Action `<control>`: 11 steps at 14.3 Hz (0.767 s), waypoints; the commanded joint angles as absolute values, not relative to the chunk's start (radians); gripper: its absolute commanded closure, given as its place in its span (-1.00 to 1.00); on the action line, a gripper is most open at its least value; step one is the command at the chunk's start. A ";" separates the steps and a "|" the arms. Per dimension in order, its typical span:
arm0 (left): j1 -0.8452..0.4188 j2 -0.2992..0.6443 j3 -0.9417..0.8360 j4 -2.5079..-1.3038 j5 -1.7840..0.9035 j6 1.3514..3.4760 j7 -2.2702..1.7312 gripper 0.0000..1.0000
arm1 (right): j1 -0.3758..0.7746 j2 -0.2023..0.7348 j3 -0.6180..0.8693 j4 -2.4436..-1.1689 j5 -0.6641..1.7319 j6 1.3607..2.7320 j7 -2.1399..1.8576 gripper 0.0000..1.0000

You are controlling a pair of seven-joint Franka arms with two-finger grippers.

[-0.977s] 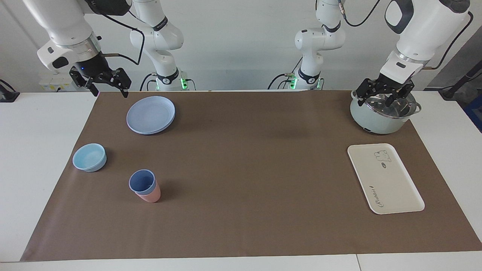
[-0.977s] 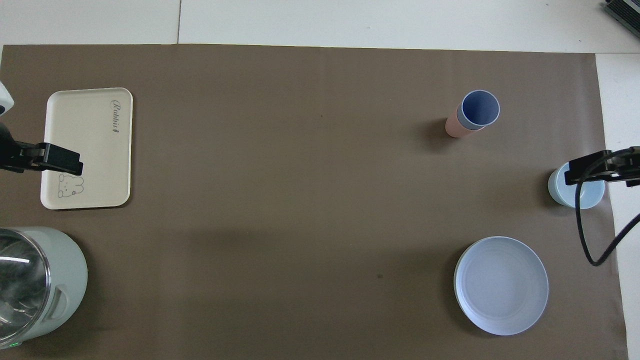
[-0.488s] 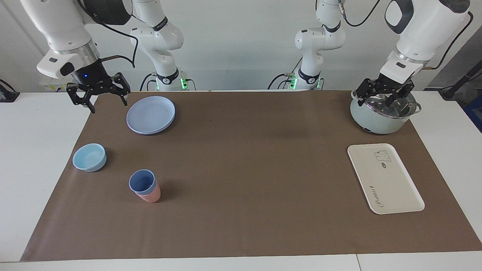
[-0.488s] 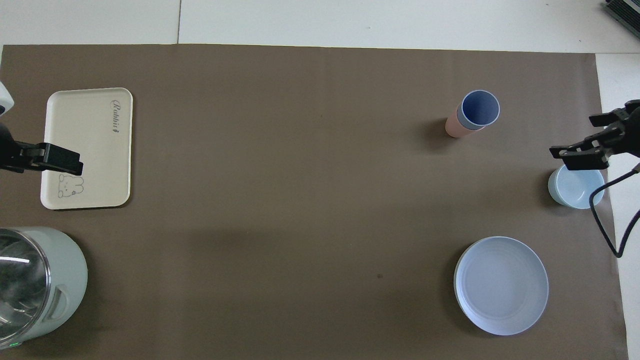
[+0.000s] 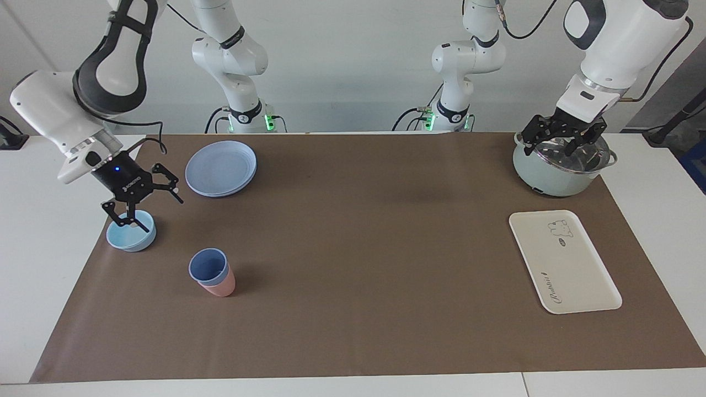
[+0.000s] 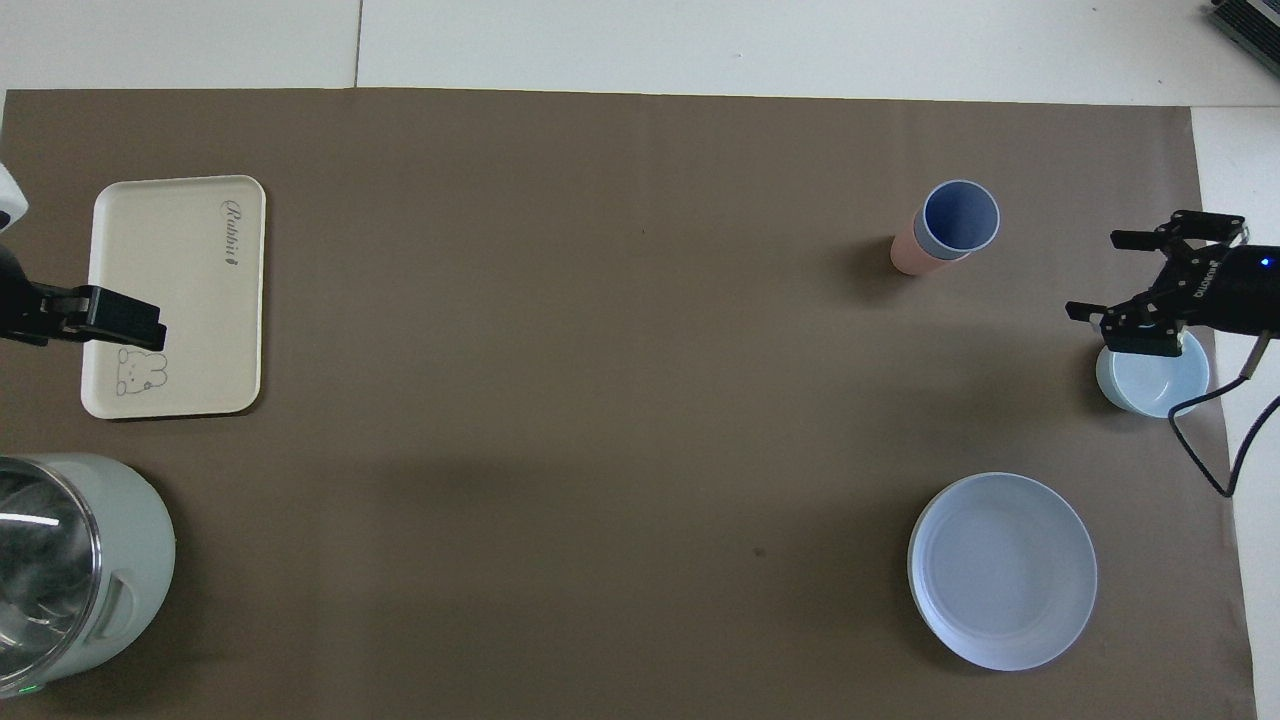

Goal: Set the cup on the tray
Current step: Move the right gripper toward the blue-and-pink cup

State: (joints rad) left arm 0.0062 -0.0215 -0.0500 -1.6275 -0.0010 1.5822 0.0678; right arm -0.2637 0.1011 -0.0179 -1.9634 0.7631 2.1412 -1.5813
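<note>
Your small periwinkle-blue plastic cup (image 5: pixel 208 266) stands nested inside a pink plastic tumbler (image 5: pixel 222 285) on the brown mat (image 5: pixel 353 248), toward the right arm's end. The cup is empty. Taking the overhead view as a clock face, the nested pair sits at about two o'clock, and the flat cream-white rectangular tray (image 5: pixel 562 260) with the bear drawing lies at about nine, bare, well apart at the left arm's end.

The light-blue shallow bowl (image 5: pixel 128 234) beside the pair holds nothing. The pale-green pot with a glass lid (image 5: pixel 562 165) stands at about eight o'clock, nearer the robots than the tray.

Compared with a second ago, your right gripper (image 5: pixel 144 209) has swung down and now hangs over the bowl, tilted, its fingers spread wide and pinching nothing. Your left gripper (image 5: pixel 563 144) has not moved: it waits over the tray, fingers spread, holding nothing.

Only open mat lies between the nested cups and the tray; the plate lies at about four o'clock.
</note>
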 commanded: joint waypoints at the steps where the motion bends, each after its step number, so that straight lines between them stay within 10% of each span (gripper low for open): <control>1: 0.015 -0.040 -0.055 -1.640 -0.003 1.578 0.077 -1.00 | -0.293 0.158 -0.006 -1.960 0.889 2.120 -1.672 -1.00; 11: 0.017 -0.043 -0.055 -1.641 -0.003 1.571 0.078 -1.00 | -0.324 0.412 -0.005 -1.944 1.388 2.052 -2.048 -1.00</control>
